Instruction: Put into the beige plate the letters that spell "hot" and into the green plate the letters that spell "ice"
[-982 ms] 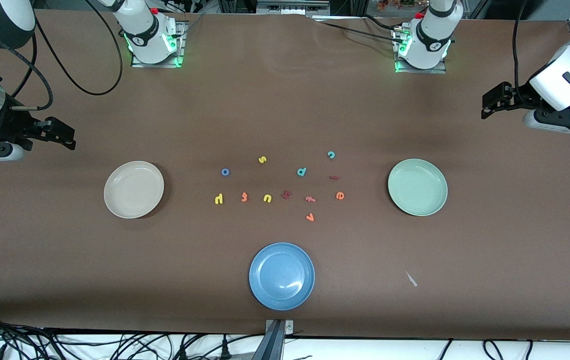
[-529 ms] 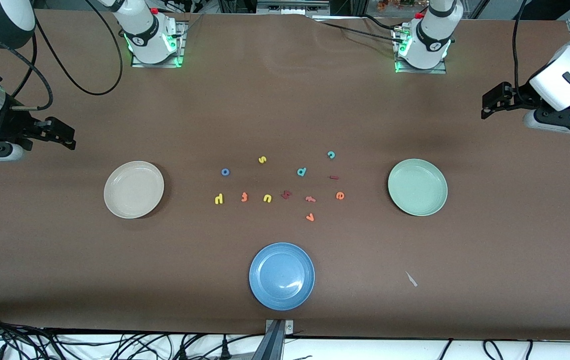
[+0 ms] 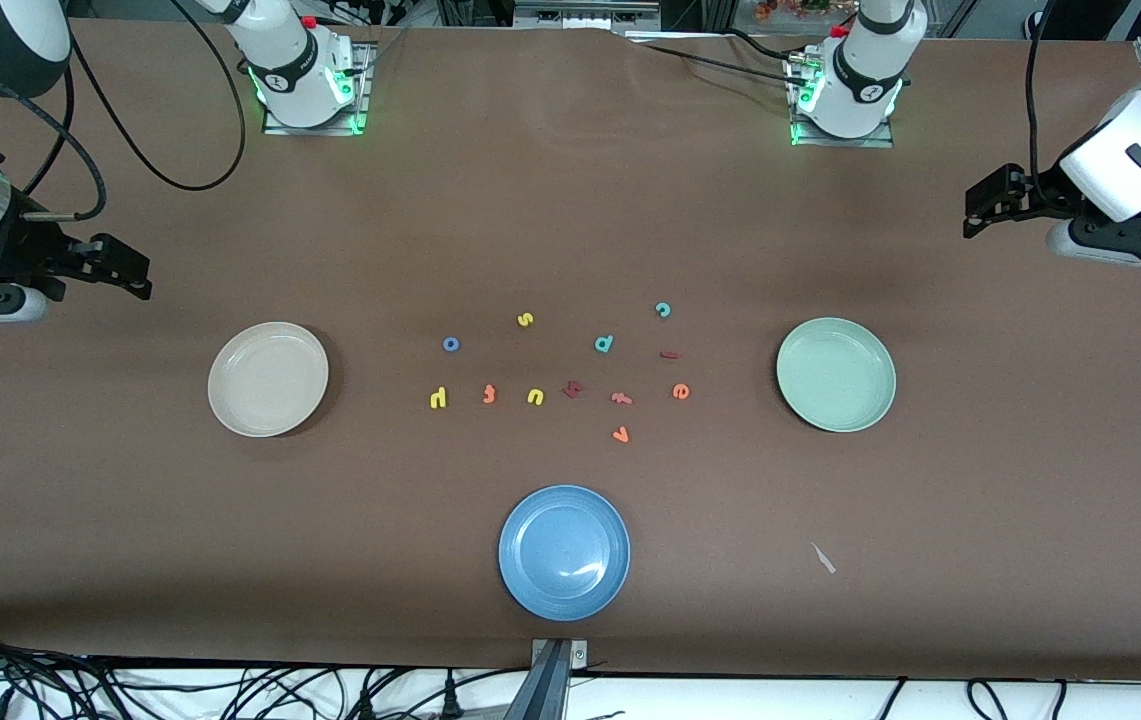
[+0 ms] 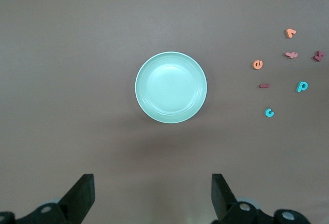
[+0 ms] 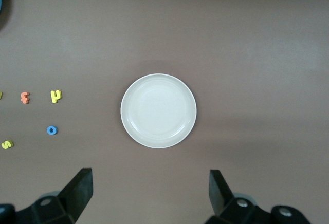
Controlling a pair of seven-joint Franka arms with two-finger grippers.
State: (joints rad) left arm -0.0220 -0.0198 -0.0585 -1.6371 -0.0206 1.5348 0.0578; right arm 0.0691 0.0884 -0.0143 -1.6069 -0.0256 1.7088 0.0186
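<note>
A robotics lab: two arm bases (image 3: 305,85) with green lights bolted along one table (image 3: 570,220) edge, loose cables (image 3: 160,150) trailing, more cords (image 3: 230,690) tangled below the camera-side edge.

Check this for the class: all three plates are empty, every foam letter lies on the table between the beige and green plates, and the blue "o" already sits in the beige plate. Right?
Not quite. The blue "o" is not in the beige plate; it lies on the table with the other letters, as the front view shows. The rest holds: the beige plate, green plate and blue plate are all empty.
</note>
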